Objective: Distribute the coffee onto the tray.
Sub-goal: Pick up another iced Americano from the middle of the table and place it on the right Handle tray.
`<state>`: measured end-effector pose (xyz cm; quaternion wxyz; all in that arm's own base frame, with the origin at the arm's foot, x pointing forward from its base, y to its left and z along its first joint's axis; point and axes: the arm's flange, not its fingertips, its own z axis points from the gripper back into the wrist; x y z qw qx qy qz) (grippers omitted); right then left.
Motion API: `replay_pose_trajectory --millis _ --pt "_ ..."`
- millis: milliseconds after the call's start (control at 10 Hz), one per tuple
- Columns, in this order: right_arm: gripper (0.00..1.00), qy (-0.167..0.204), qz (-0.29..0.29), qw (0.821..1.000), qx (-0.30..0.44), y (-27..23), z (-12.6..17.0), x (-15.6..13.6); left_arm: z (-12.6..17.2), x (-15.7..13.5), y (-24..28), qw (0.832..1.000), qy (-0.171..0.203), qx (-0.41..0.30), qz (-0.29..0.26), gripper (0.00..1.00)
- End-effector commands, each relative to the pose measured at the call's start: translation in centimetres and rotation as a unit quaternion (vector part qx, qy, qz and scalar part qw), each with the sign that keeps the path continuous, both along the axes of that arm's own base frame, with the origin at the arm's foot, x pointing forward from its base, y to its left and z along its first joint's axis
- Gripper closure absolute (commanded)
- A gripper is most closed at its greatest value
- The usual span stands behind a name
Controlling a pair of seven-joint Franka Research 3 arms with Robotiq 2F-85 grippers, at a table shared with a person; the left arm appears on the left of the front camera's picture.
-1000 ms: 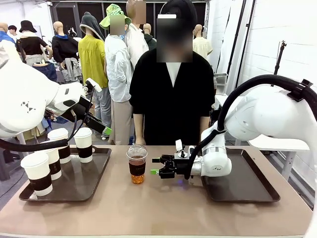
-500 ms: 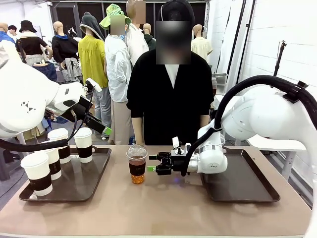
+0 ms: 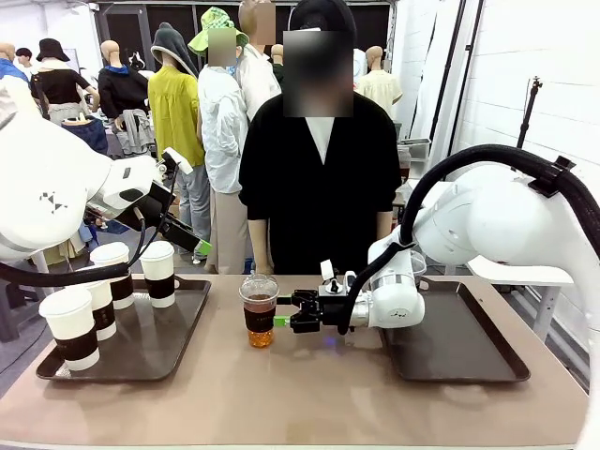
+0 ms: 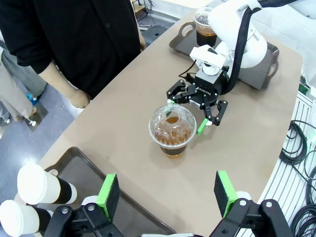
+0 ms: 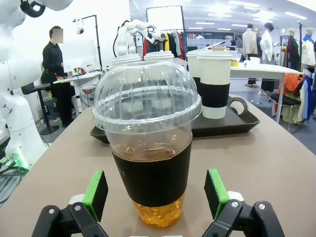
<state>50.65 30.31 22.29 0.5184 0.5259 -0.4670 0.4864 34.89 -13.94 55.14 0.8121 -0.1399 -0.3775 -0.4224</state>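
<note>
Four white paper cups with dark sleeves stand on the left tray, two near its far edge and two closer to me. One clear dome-lidded cup of amber drink, wrapped in a dark sleeve, stands upright on the bare surface between the two trays. It is in front of the person in black at the far side.

My right gripper lies low and level over the surface, pointing at that cup from its right, with its fingers spread wide. In the right wrist view its green pads stand on either side of the cup with a gap on both sides, touching nothing. From my left wrist camera the fingertips sit just beside the cup's wall.

My left gripper hangs raised above the far side of the left tray. It is also spread and holds nothing, and it looks down on the cup and on my other arm.

A second dome-lidded cup of dark drink stands on the right tray, at a corner behind my right arm.
</note>
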Motion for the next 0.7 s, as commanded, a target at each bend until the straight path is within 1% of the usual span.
replay_pose_trajectory --millis 0,600 --pt "0.0 0.013 0.02 1.0 -0.008 1.3 -0.3 0.8 0.0 0.0 0.1 1.0 0.001 -0.003 0.0 0.0" --pt "0.0 0.016 0.051 0.998 -0.012 3.5 -0.5 1.1 0.0 0.0 0.1 1.0 0.001 -0.003 0.0 0.0"
